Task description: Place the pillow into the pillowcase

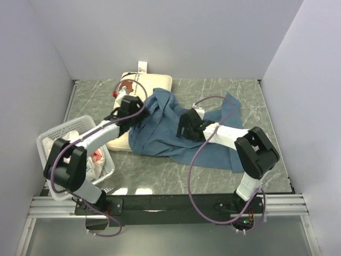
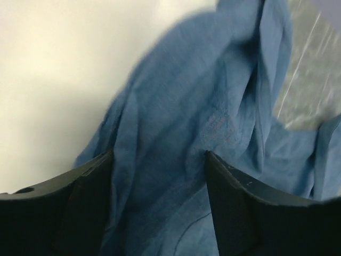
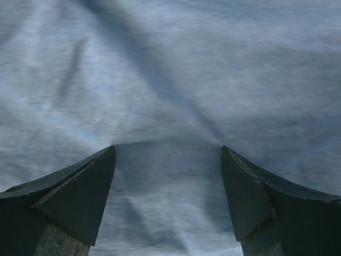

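Claws spread: my left gripper (image 2: 159,154) and right gripper (image 3: 168,148) both gape over the blue pillowcase (image 1: 160,133), pinching nothing.
Half under that crumpled case lies the pillow (image 1: 154,81), back left, not visibly inside; nearly all the stuffing is left, I judge.

A grey marbled tabletop (image 1: 154,172) is enclosed by 3 plain pale walls (image 1: 202,37); light is reflected along its near edge.

Even bright overhead light, glare on table (image 1: 128,190), wrist views dim, blurred
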`<state>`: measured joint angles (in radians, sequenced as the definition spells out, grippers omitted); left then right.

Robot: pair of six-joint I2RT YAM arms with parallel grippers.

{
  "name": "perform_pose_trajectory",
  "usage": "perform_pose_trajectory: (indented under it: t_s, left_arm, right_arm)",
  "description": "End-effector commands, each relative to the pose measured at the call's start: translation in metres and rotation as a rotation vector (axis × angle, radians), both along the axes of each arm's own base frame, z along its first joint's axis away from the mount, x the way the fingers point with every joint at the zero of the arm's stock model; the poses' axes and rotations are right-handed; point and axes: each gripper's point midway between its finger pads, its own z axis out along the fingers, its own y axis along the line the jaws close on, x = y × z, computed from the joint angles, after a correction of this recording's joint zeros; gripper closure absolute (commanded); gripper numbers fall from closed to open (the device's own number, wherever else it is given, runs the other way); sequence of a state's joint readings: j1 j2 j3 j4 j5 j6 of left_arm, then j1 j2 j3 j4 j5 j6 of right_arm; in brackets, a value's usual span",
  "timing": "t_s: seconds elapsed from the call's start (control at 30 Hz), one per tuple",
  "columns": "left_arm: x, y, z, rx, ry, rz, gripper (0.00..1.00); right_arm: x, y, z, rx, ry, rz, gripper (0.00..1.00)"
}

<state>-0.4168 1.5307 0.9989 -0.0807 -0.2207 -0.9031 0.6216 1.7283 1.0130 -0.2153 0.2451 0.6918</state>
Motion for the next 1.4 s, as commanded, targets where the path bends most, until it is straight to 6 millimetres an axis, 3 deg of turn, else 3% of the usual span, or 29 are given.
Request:
perform_pose_trajectory:
  t_s: [0.0,0.1,0.13,0.23,0.43,0.53,0.6,0.67,0.8,0.87,0.9,0.93,0.97,1.0,1.03,1.07,1.1,1.13,1.17,1.23,1.3,1.37]
  left_arm:
    - [-0.012,-0.045,-0.021,0.076,0.024,-0.086,0.34]
    - [-0.022,-0.077,-0.042,0.058,0.059,-0.162,0.50]
    - [-0.022,-0.086,-0.050,0.060,0.072,-0.183,0.64]
    - [-0.028,-0.116,-0.059,0.074,0.089,-0.242,0.84]
    - [-0.041,-0.168,-0.069,0.052,0.107,-0.347,0.99]
    - [-0.051,-0.193,-0.074,0.047,0.115,-0.396,0.99]
    - [-0.060,-0.204,-0.078,0.067,0.125,-0.423,0.96]
    - [-0.066,-0.214,-0.073,0.050,0.122,-0.446,0.91]
    - [-0.085,-0.234,-0.056,-0.008,0.080,-0.553,0.69]
    - [-0.096,-0.247,-0.049,-0.008,0.066,-0.610,0.61]
    - [-0.099,-0.249,-0.042,-0.010,0.055,-0.619,0.50]
    - [-0.101,-0.251,-0.037,-0.019,0.050,-0.615,0.46]
    - [-0.100,-0.248,-0.021,-0.033,0.023,-0.597,0.42]
    - [-0.101,-0.240,-0.017,-0.033,0.020,-0.577,0.34]
    - [-0.102,-0.233,-0.015,-0.026,0.028,-0.547,0.30]
    - [-0.098,-0.220,0.004,-0.016,-0.010,-0.485,0.27]
    - [-0.097,-0.210,0.007,0.002,-0.012,-0.448,0.24]
    - [-0.098,-0.193,0.004,0.037,0.018,-0.389,0.22]
    - [-0.097,-0.180,0.019,0.039,-0.005,-0.343,0.19]
    - [-0.086,-0.143,0.020,0.089,-0.007,-0.191,0.11]
    - [-0.085,-0.110,0.018,0.120,0.025,-0.121,0.07]
    - [-0.069,-0.076,0.022,0.106,0.033,-0.047,0.04]
  right_arm:
    - [0.014,-0.016,0.016,0.051,-0.067,-0.068,0.19]
    - [0.012,-0.036,0.008,0.058,-0.041,-0.103,0.23]
    - [0.015,-0.045,0.012,0.063,-0.048,-0.123,0.22]
    - [0.010,-0.065,0.012,0.066,-0.045,-0.157,0.22]
    - [-0.005,-0.106,-0.004,0.066,0.011,-0.242,0.18]
    - [-0.012,-0.132,-0.013,0.090,0.049,-0.312,0.16]
    - [-0.013,-0.146,-0.010,0.146,0.038,-0.353,0.21]
    - [-0.019,-0.158,-0.009,0.131,0.038,-0.406,0.15]
    - [-0.024,-0.175,0.012,0.104,-0.014,-0.455,0.10]
    - [-0.025,-0.174,0.020,0.112,-0.025,-0.449,0.10]
    - [-0.023,-0.168,0.031,0.129,-0.050,-0.422,0.10]
    - [-0.023,-0.162,0.037,0.142,-0.060,-0.396,0.10]
    - [-0.023,-0.157,0.043,0.139,-0.076,-0.376,0.10]
    - [-0.020,-0.143,0.060,0.132,-0.116,-0.324,0.10]
    - [-0.024,-0.138,0.063,0.114,-0.111,-0.301,0.10]
    - [-0.025,-0.130,0.069,0.106,-0.117,-0.272,0.10]
    - [-0.023,-0.123,0.080,0.103,-0.138,-0.252,0.10]
    - [-0.028,-0.107,0.083,0.104,-0.138,-0.197,0.11]
    - [-0.029,-0.098,0.087,0.105,-0.143,-0.170,0.11]
    - [-0.033,-0.073,0.096,0.126,-0.158,-0.094,0.11]
    - [-0.035,-0.056,0.102,0.140,-0.168,-0.049,0.11]
    - [-0.036,-0.040,0.099,0.129,-0.163,-0.009,0.11]
